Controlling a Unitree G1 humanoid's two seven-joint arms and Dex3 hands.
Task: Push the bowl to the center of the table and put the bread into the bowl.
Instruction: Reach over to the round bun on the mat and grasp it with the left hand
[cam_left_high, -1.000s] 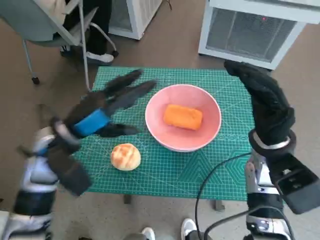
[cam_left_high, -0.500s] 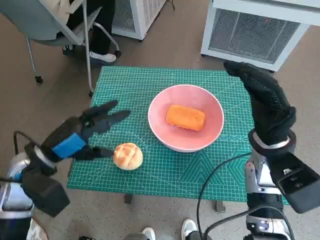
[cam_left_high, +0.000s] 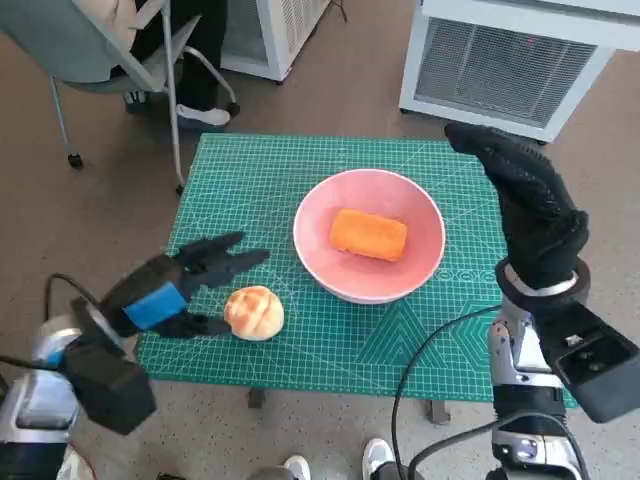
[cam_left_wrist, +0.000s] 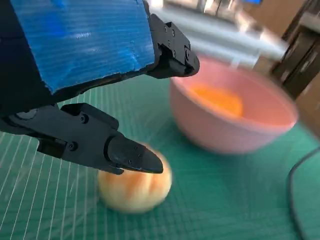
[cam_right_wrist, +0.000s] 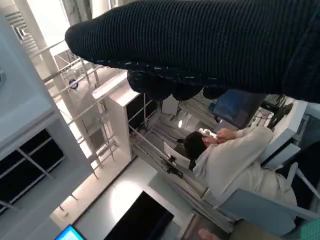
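Note:
A pink bowl (cam_left_high: 425, 258) stands near the middle of the green mat (cam_left_high: 260, 180) with an orange loaf (cam_left_high: 368, 234) inside it. A round golden bun (cam_left_high: 254, 312) lies on the mat near its front left corner. My left hand (cam_left_high: 180, 285) hovers just left of the bun, fingers spread on either side of it, holding nothing. In the left wrist view a black fingertip (cam_left_wrist: 135, 157) hangs right over the bun (cam_left_wrist: 135, 187), with the bowl (cam_left_wrist: 235, 135) behind. My right hand (cam_left_high: 530, 200) is raised to the right of the bowl, fingers out, empty.
A chair (cam_left_high: 110, 55) and a person's feet stand beyond the table's far left corner. A white grilled unit (cam_left_high: 510, 60) sits behind the far right. A black cable (cam_left_high: 430, 350) crosses the mat's front right. The right wrist view shows a seated person (cam_right_wrist: 235, 160).
My left hand has dropped from above the mat beside the bowl to the front left corner and closed in on the bun. Bowl, loaf, bun and right hand have not moved.

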